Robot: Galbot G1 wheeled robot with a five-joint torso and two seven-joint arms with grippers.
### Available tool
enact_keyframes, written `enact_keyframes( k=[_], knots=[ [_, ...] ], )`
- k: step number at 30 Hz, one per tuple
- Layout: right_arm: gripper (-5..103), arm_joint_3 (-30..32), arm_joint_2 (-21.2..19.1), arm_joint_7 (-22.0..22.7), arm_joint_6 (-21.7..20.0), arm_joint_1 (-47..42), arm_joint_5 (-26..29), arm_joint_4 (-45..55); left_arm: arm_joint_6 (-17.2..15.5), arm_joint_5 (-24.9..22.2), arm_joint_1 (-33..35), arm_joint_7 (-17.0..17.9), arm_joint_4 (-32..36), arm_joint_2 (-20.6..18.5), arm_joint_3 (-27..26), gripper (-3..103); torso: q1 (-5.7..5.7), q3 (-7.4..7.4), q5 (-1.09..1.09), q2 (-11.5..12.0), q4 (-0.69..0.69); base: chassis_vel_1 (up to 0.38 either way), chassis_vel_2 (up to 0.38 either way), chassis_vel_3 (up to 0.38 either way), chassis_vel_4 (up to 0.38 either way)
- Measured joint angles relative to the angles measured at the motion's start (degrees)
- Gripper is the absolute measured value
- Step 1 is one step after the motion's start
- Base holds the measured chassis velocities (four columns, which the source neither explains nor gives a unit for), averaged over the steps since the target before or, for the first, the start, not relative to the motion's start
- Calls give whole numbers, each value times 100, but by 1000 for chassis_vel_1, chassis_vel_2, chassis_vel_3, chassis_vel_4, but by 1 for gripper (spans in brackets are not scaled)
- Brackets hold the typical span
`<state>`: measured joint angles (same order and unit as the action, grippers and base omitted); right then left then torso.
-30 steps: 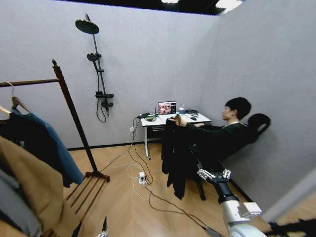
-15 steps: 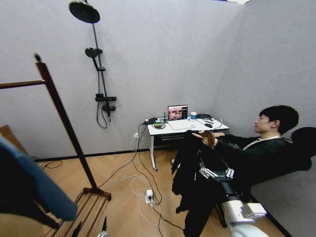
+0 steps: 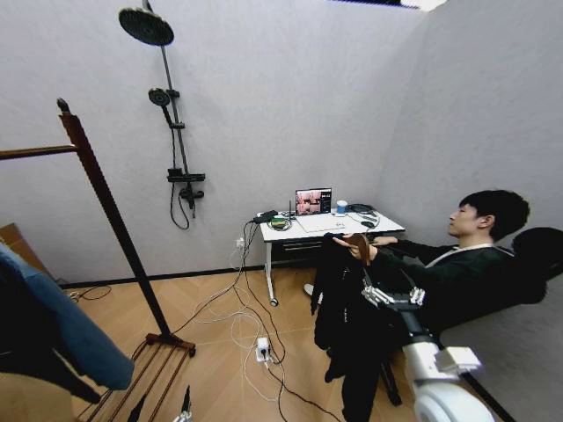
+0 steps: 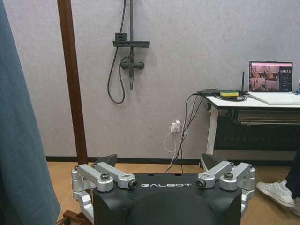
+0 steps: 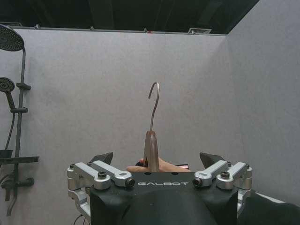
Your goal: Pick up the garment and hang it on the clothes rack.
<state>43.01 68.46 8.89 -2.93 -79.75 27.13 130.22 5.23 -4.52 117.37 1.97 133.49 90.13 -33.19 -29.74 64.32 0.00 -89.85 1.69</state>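
A seated person holds out the garment point(image 3: 339, 294), a long black jacket on a wooden hanger point(image 3: 361, 249), at the right of the head view. My right gripper point(image 3: 391, 297) is open just below and in front of the hanger. In the right wrist view the hanger's wood point(image 5: 151, 154) and metal hook point(image 5: 154, 103) stand upright between the open fingers of the right gripper point(image 5: 157, 160), with the person's hand point(image 5: 164, 165) under it. The clothes rack point(image 3: 98, 198) stands at the left. My left gripper point(image 4: 159, 161) is open, low beside the rack post point(image 4: 70, 79).
A dark teal-blue jacket point(image 3: 62, 330) hangs on the rack's near end. A black shower pole point(image 3: 171, 114) is on the back wall. A white desk point(image 3: 273, 236) carries a laptop point(image 3: 313, 201). Cables and a power strip point(image 3: 261, 350) lie on the wooden floor.
The head view has moved forward, so the rack and its coats slid left and the person came nearer. My right gripper has risen closer to the held-out hanger.
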Motion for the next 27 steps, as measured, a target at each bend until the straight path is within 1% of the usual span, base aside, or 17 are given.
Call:
enact_keyframes(
  k=[1, 2, 3, 4, 5, 7, 8, 10, 12, 16, 17, 18, 19, 22, 23, 25, 27],
  knots=[
    [100, 8, -97, 37, -110, 152, 48, -60, 0, 0, 0, 0, 0, 0, 1, 100, 0, 0, 0, 0, 0, -51, 15, 5, -29],
    [100, 8, -97, 37, -110, 152, 48, -60, 0, 0, 0, 0, 0, 0, 1, 100, 0, 0, 0, 0, 0, -51, 15, 5, -29],
    [100, 10, -213, 68, -245, 324, 105, -136, 0, 0, 0, 0, 0, 0, 1, 100, 0, 0, 1, 1, 1, 0, 0, 0, 0],
    [100, 10, -213, 68, -245, 324, 105, -136, 0, 0, 0, 0, 0, 0, 1, 100, 0, 0, 1, 1, 1, 0, 0, 0, 0],
    [100, 0, -339, 103, -416, 597, 176, -232, 0, 0, 0, 0, 0, 0, 1, 100, 1, 0, 1, 0, 1, 0, 0, 0, 0],
    [100, -75, -540, 126, -570, 1084, 222, -456, 0, 0, 0, -1, 0, 0, 2, 100, 2, 0, 0, 0, 1, 0, 0, 0, 0],
    [100, -75, -540, 126, -570, 1084, 222, -456, 0, 0, 0, -1, 0, 0, 2, 100, 2, 0, 0, 0, 1, 0, 0, 0, 0],
    [100, -193, -712, 144, -595, 1503, 320, -735, 0, 0, 0, 0, 0, 0, 2, 100, 2, 0, 0, 0, -1, 0, 0, 0, 0],
    [100, -245, -759, 152, -607, 1662, 347, -881, 0, 0, 0, 0, 0, 0, 2, 100, 2, 0, -1, 0, -1, 0, 0, 0, 0],
    [100, -358, -763, 152, -628, 1862, 372, -1190, -1, 0, 0, 0, 0, 0, 2, 100, 2, 0, 0, 0, 1, 0, 0, 0, 0],
    [102, -399, -740, 108, -620, 1916, 380, -1310, 0, 0, 0, 0, 0, 0, 2, 100, 1, 0, 0, 0, 1, 0, 0, 0, 0],
    [98, -428, -718, 60, -608, 1948, 381, -1389, 0, 0, 0, 0, 0, 0, 2, 100, 2, 0, 1, 0, 1, 0, 0, 0, 0],
    [98, -428, -718, 60, -608, 1948, 381, -1389, 0, 0, 0, 0, 0, 0, 2, 100, 2, 0, 1, 0, 1, 0, 0, 0, 0],
    [82, -477, -611, -117, -504, 2009, 349, -1589, 0, 0, 0, 0, 0, 0, 1, 100, 2, -1, 0, 0, 1, 0, 0, 0, 0],
    [82, -477, -611, -117, -504, 2009, 349, -1589, 0, 0, 0, 0, 0, 0, 1, 100, 2, -1, 0, 0, 1, 0, 0, 0, 0],
    [71, -482, -542, -210, -430, 2009, 270, -1638, 0, 0, 0, 0, 0, 0, 2, 100, 2, -1, 0, 0, 1, 0, 0, 0, 0],
    [71, -483, -520, -235, -401, 2005, 236, -1648, 0, 0, 0, 0, 0, 0, 1, 100, 2, -1, 0, 0, 0, 0, 0, 0, 0]
  ],
)
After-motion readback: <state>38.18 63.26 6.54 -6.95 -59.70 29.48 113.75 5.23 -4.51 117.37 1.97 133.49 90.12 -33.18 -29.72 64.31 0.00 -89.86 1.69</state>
